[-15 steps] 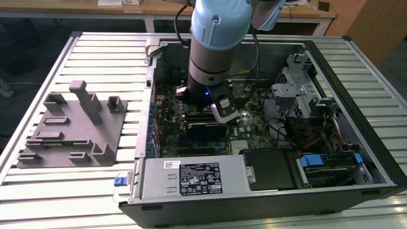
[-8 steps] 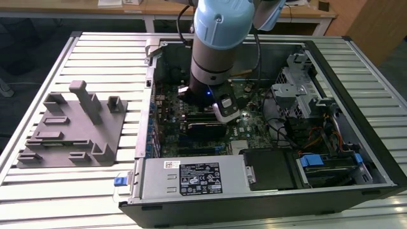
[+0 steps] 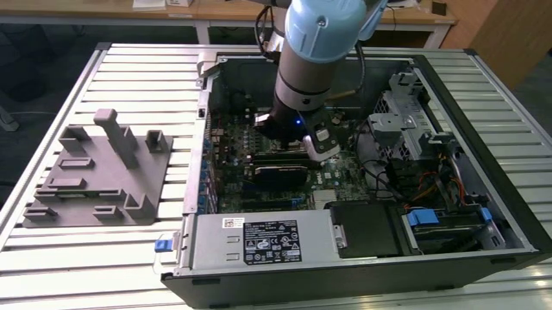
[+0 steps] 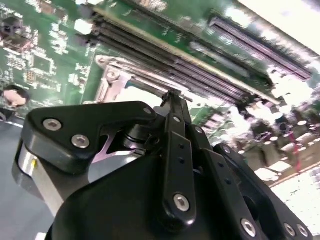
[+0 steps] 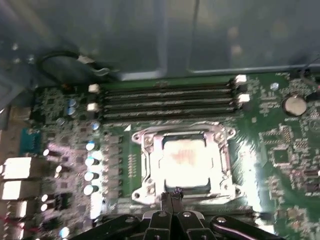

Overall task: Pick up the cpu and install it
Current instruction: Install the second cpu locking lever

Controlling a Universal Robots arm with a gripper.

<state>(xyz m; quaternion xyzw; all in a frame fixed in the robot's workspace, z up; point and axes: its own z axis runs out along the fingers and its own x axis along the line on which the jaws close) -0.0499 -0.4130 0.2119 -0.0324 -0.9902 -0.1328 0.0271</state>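
The cpu (image 5: 184,156) lies flat inside the metal-rimmed socket frame (image 5: 145,145) on the green motherboard, its pale silvery top facing up. My gripper (image 5: 172,194) hangs just off the socket's near edge with its two black fingers pressed together and nothing between them. In the second wrist view the shut gripper (image 4: 172,96) points at the socket frame (image 4: 112,75), and a strip of the cpu (image 4: 137,94) shows beside it. In the exterior view the arm (image 3: 315,58) reaches down into the open computer case over the motherboard.
Memory slots (image 5: 167,100) run along the socket's far side, and upright capacitors (image 5: 90,160) stand beside it. A grey plastic tray (image 3: 95,174) with posts sits on the slatted table at the exterior view's left. The power supply (image 3: 258,242) and drive cage (image 3: 405,116) crowd the case.
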